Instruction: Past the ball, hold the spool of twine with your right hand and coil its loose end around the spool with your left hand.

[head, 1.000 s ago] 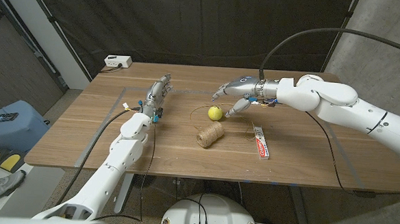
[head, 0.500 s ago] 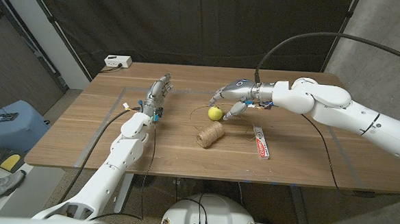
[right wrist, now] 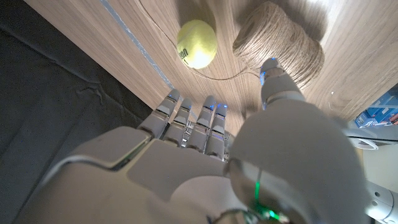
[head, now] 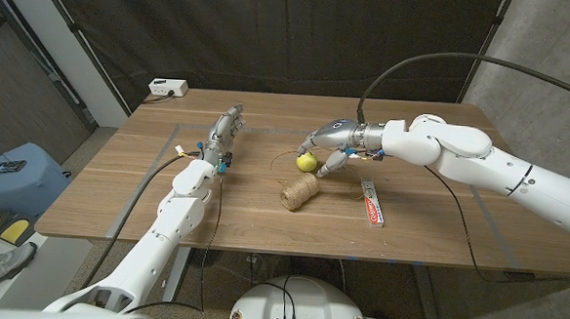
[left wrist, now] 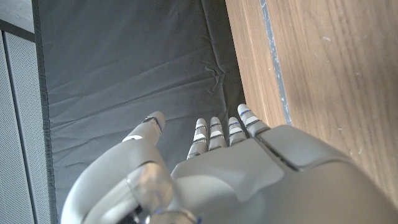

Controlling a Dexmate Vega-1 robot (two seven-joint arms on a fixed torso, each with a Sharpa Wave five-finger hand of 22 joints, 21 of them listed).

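Note:
The spool of twine [head: 300,191] lies on its side at the middle of the table, its loose end [head: 281,160] looping away past the yellow ball [head: 307,162]. My right hand [head: 327,143] hovers open just over and behind the ball, fingers spread, holding nothing. The right wrist view looks down past the hand's fingers [right wrist: 193,121] at the ball [right wrist: 197,43] and the spool [right wrist: 280,40], both apart from them. My left hand [head: 224,132] stands open at the table's left side, fingers straight [left wrist: 221,130], well away from the spool.
A red-and-white toothpaste box [head: 372,202] lies right of the spool. A white power strip [head: 168,88] sits at the far left corner of the table [head: 438,231]. A dark curtain hangs behind.
My right hand has moved left and lower toward the ball, from beside it to just over it. The left hand, ball and spool have stayed still.

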